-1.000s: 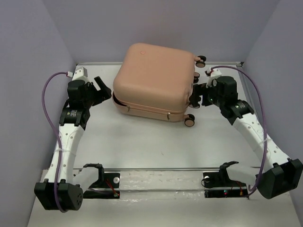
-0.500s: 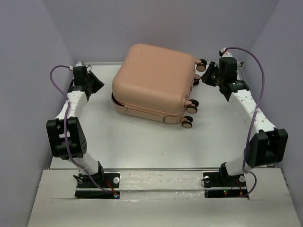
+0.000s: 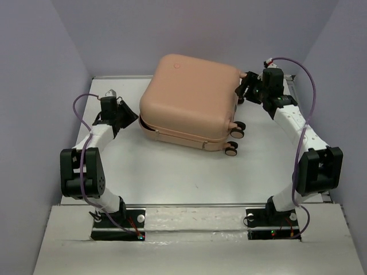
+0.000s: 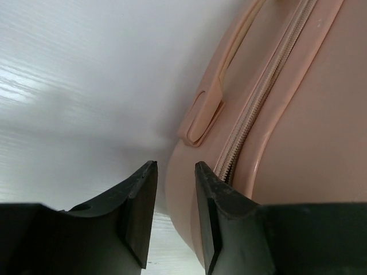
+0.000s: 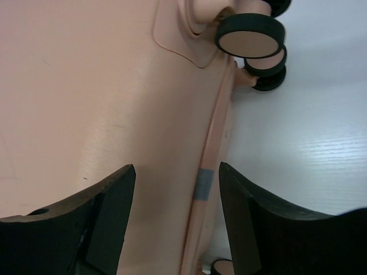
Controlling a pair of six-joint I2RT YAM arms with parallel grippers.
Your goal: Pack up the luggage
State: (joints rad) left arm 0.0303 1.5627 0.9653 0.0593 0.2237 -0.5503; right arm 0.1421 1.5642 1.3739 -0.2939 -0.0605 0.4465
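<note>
The luggage (image 3: 189,100) is a peach-pink hard-shell suitcase lying flat at the back middle of the table, lid down, with a dark slit along its front-left seam. Its wheels (image 3: 234,137) point right. My left gripper (image 3: 129,117) is at the case's left corner. In the left wrist view its jaws (image 4: 174,172) stand a narrow gap apart, with the rounded lower shell (image 4: 309,132) and zip (image 4: 264,97) just beyond them. My right gripper (image 3: 243,89) is at the back right corner, open wide (image 5: 176,172) astride the seam, where a grey-blue patch (image 5: 205,184) sits. Peach-capped wheels (image 5: 250,35) show above it.
Lavender walls close in the white table (image 3: 172,172) on the left, back and right. A metal rail (image 3: 195,204) runs across the near edge ahead of the arm bases. Purple cables (image 3: 307,86) loop off both wrists.
The left arm swung from the back-left wall in to the case's left corner. The right gripper came in onto the back right corner. The right jaws are widening.
</note>
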